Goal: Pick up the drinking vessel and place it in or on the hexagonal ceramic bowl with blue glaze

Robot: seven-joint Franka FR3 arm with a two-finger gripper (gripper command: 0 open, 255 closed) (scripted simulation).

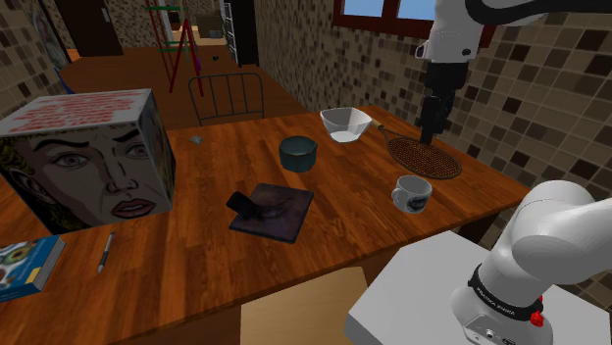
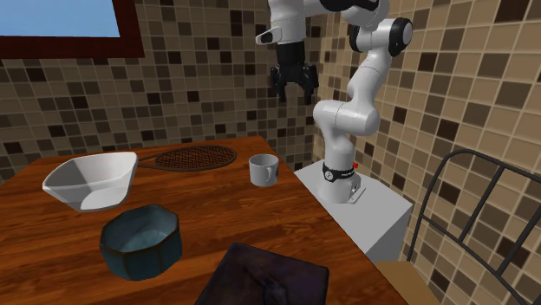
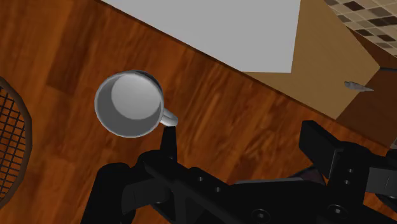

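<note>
black two-finger gripper (image 2: 293, 87) hangs high above the brown wooden table (image 1: 196, 260), fingers spread apart, holding nothing. one white handled mug (image 3: 129, 103) stands upright on the table below, outside the fingers, just beside one fingertip. one dark blue hexagonal glazed bowl (image 2: 140, 241) sits well apart from the mug. also counted: one white bowl (image 2: 91, 179), one brown mesh racket (image 2: 195, 157).

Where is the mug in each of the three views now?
Shoulder view: mug right of centre, near the stand.
Second exterior view: mid-frame, near the table edge.
Wrist view: beneath the open tool, toward the racket, mug at.
Shared landmark: the racket beside it.
</note>
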